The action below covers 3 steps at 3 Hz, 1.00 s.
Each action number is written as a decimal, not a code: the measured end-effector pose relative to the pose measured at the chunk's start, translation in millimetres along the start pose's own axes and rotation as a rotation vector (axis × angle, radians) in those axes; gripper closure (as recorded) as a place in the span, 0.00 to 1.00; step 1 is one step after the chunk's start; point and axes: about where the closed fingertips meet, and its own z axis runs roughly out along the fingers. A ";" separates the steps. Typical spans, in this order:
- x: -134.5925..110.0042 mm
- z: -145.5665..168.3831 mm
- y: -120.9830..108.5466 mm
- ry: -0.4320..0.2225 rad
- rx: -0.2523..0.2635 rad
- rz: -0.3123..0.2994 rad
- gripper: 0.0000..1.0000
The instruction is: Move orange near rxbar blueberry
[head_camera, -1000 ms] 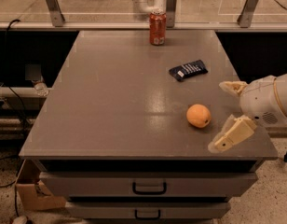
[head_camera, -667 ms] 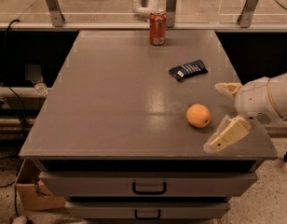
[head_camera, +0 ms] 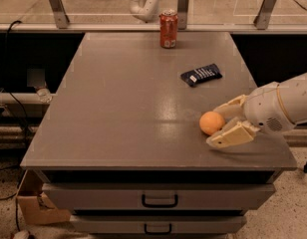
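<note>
Cream two-finger claw (head_camera: 215, 127) low over right front of grey flat-topped counter (head_camera: 118, 108), spread open, one finger each side of small round matte orange (head_camera: 212, 122), gripping nothing; flat navy-blue rxbar blueberry (head_camera: 201, 74) lies apart, farther back

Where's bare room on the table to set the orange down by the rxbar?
The widest free patch is left of the rxbar blueberry, running to the table left edge. There is a smaller bare strip between the bar and the soda can. The front right is crowded: the tool sits open around the orange.
</note>
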 end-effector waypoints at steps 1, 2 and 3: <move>-3.3 -2.6 -1.3 0.000 -0.011 0.018 0.65; -10.8 -4.9 -5.2 -0.018 -0.020 0.023 0.87; -17.7 -20.4 -19.4 -0.022 0.019 0.009 1.00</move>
